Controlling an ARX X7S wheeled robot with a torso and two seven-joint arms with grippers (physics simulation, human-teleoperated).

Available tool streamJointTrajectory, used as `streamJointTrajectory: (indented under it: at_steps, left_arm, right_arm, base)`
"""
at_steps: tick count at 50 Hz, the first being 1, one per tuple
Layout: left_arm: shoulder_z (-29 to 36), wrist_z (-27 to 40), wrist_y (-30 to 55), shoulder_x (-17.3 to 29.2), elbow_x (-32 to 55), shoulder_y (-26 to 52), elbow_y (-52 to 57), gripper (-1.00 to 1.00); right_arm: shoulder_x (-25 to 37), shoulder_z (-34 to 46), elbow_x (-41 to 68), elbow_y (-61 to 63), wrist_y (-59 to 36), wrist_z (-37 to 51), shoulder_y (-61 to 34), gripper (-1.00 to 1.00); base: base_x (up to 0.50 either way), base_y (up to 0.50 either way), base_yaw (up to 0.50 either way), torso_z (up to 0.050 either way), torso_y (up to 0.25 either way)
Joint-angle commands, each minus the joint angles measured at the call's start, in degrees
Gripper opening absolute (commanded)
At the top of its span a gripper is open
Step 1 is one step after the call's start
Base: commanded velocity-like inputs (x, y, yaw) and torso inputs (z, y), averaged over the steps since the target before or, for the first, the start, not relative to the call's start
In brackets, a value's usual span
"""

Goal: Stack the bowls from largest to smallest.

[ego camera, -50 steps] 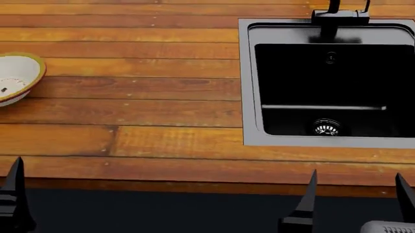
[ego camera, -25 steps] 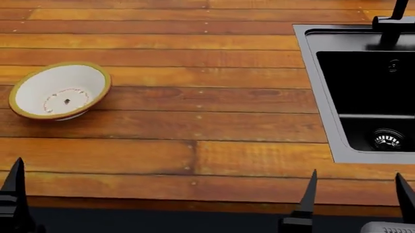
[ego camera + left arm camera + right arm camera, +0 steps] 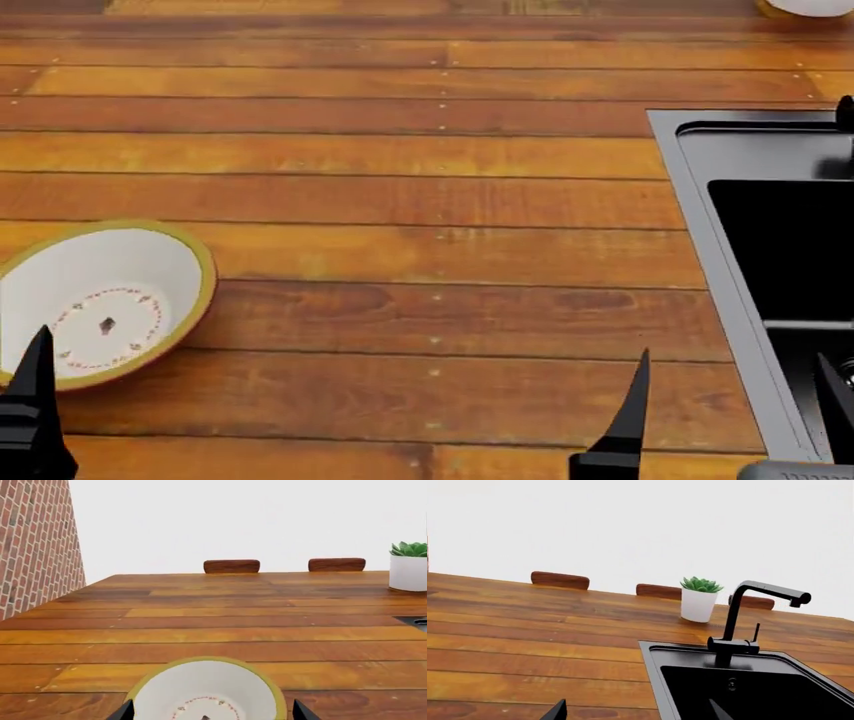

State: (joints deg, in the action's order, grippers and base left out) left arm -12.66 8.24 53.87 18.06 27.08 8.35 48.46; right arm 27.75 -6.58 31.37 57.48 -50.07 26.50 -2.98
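Observation:
One of the bowls, white with a yellow rim and a red-dotted ring inside (image 3: 104, 300), sits upright on the wooden counter at the head view's lower left. My left gripper (image 3: 210, 713) is open. Its fingertips (image 3: 124, 712) stand either side of the bowl (image 3: 207, 690) in the left wrist view, just short of it. In the head view only one left finger (image 3: 32, 405) shows, at the bowl's near rim. My right gripper (image 3: 731, 412) is open over the counter's front by the sink, holding nothing; the right wrist view shows it (image 3: 637, 712) empty too.
A black sink (image 3: 691, 190) with a black faucet (image 3: 740, 615) is set into the counter (image 3: 427, 200) at the right. A potted succulent (image 3: 698, 599) stands behind the sink. Chair backs (image 3: 231, 566) line the far edge, and a brick wall (image 3: 33, 545) stands to the left.
The head view has swung left and forward: the bowl has slid down toward my left gripper and the sink has shifted to the right edge. Both grippers stay open.

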Motion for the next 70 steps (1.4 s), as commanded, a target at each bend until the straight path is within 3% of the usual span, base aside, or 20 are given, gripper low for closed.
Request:
streamJointTrajectory:
  at_steps: [1,3,7,10,13,19,21,25,32,49,70]
  left_arm:
    - [-1.13,-0.84,3.0,-0.77,0.49,0.8,2.13,1.0]
    - [0.56,-0.17,2.3,-0.24,-0.89,1.32,2.55,1.0]
    - [4.04,1.77,10.15,1.17,0.31,9.24,2.53,1.0]
    - [14.88,3.42,16.12,5.42,-2.67,16.44,-0.34,1.0]
    - [21.79,2.97,18.23,7.3,-3.84,21.62,-2.79,1.0]
    - [25.85,1.05,29.5,6.04,-0.38,32.6,-3.52,1.0]
    - [24.13,1.31,34.2,3.78,0.81,34.5,-4.4,1.0]
    - [29.56,0.67,32.64,5.3,0.75,37.33,-7.71,1.0]
    - [35.07,-0.45,29.4,5.96,0.16,37.54,-15.16,1.0]
    - [38.77,-3.12,16.13,6.3,-3.96,33.92,-35.51,1.0]
    - [42.35,-5.64,15.11,6.49,-4.03,31.98,-43.37,1.0]
  right_arm:
    - [-1.05,-1.95,0.43,-0.45,1.25,-1.01,0.16,1.0]
    - [-0.84,-1.81,0.37,-0.59,1.54,-1.11,0.32,1.0]
    - [-0.97,-4.17,2.99,0.04,0.4,-0.55,-0.1,1.0]
    - [-1.25,-6.22,4.4,-0.26,1.08,-0.62,0.41,1.0]
    - [-1.07,-7.62,5.65,-0.05,1.17,-0.58,0.89,1.0]
    - [-0.94,-8.9,6.51,-0.7,1.99,-0.7,1.67,1.0]
    - [-0.9,-8.94,6.74,-0.74,1.99,-0.59,1.77,1.0]
    - [-0.77,-8.41,6.58,-1.11,2.35,-0.61,1.9,1.0]
    - [-0.35,-9.15,7.39,-0.99,2.43,-0.31,2.23,1.0]
    - [-0.16,-8.76,8.04,-1.86,3.5,-0.03,2.38,1.0]
    - [0.32,-8.07,8.24,-2.3,4.53,0.49,2.59,1.0]
  base:
    - [0.5,0.11,0.0,0.0,0.0]
    - [0.5,0.12,0.0,0.0,0.0]
    - [0.38,0.11,0.0,0.0,0.0]
    - [0.0,0.0,0.0,0.0,0.003]
    - [0.0,0.0,0.0,0.0,0.0]
    - [0.0,0.0,0.0,0.0,0.0]
    - [0.0,0.0,0.0,0.0,0.0]
    - [0.0,0.0,0.0,0.0,0.0]
    - [0.0,0.0,0.0,0.0,0.0]
    - [0.0,0.0,0.0,0.0,0.0]
    - [0.0,0.0,0.0,0.0,0.0]
